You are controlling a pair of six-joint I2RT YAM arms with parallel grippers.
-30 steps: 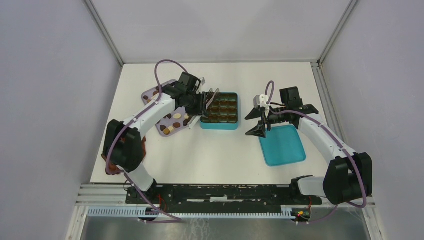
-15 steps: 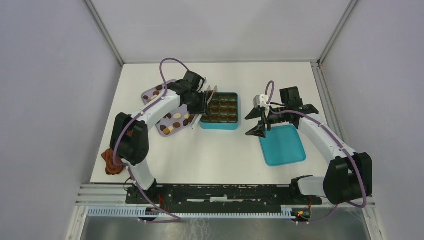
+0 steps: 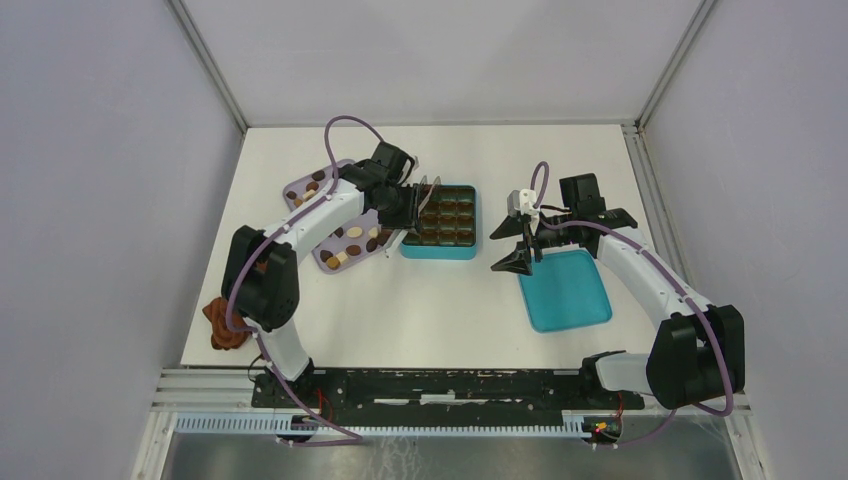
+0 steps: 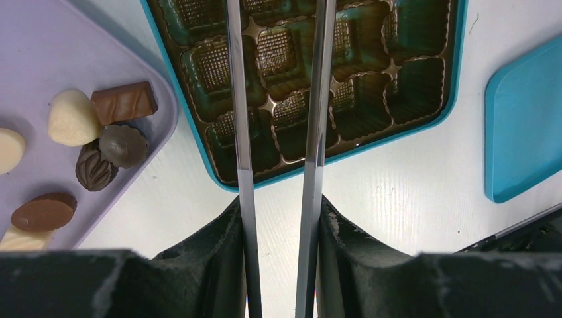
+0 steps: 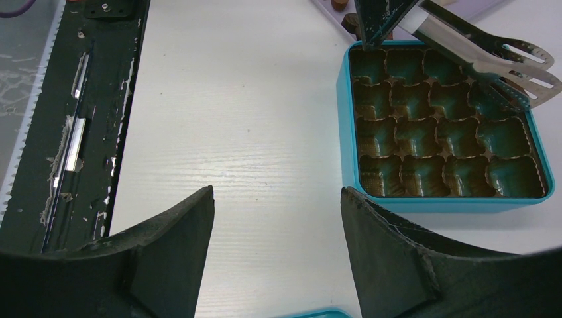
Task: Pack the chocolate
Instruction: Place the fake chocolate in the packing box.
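Above the teal box, my left gripper clamps empty tongs. Swinging toward the chocolate at nine o'clock, their tips could snag the rim.

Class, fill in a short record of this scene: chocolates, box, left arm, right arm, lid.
Chocolates: loose on the lilac tray
Teal box: cells in view all empty
Left gripper: fingers clamp metal tongs over the box
Right gripper: open, holding nothing
Teal lid: lies flat, right of the box
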